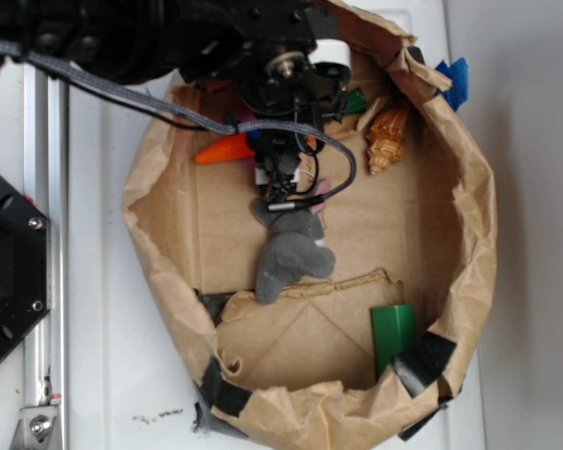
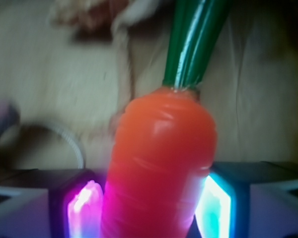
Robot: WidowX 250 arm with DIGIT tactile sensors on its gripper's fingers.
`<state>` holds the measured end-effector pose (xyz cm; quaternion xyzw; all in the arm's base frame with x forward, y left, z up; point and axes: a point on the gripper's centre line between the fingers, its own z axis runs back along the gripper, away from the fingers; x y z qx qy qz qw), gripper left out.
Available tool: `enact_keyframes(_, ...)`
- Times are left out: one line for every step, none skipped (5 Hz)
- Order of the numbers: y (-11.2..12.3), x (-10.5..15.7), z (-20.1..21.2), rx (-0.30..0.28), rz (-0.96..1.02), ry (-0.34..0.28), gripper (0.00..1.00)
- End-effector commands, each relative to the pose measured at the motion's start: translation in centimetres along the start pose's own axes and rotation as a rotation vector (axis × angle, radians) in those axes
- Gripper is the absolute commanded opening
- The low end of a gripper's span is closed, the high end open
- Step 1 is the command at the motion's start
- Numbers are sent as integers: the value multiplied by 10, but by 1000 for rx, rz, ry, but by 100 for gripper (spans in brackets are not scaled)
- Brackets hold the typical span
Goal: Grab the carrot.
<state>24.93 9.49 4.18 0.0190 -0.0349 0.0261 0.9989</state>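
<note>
The carrot [image 2: 161, 168] sat squarely between the gripper [image 2: 151, 206] pads [image 2: 84, 208] — pinched on both sides, stem pointing away.

Carrot [image 1: 223, 149]: glossy orange plastic body, dark green stem.
Exterior view: the tapered orange tip shows, pointing left, at the upper left of the paper-lined floor; the green stem shows right of the arm, the middle mostly hidden under it; wrist view: the carrot [image 2: 161, 168] fills the centre, faintly ringed, green stem angled up and right; orange body sits between two lit pads, pink on the left, cyan on the right.
</note>
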Motion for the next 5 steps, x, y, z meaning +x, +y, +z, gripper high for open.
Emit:
enact_keyframes(-34, 14, 114, -59, 17, -191, 0)
enact_keyframes(-50, 17, 146, -94, 30, -190, 0)
enact_keyframes(-55, 19, 148, -93, 25, -188, 0)
enact_keyframes(-60, 20, 146, -79, 10, -184, 0)
enact_keyframes(-61, 19, 138, -83, -2, -165, 0)
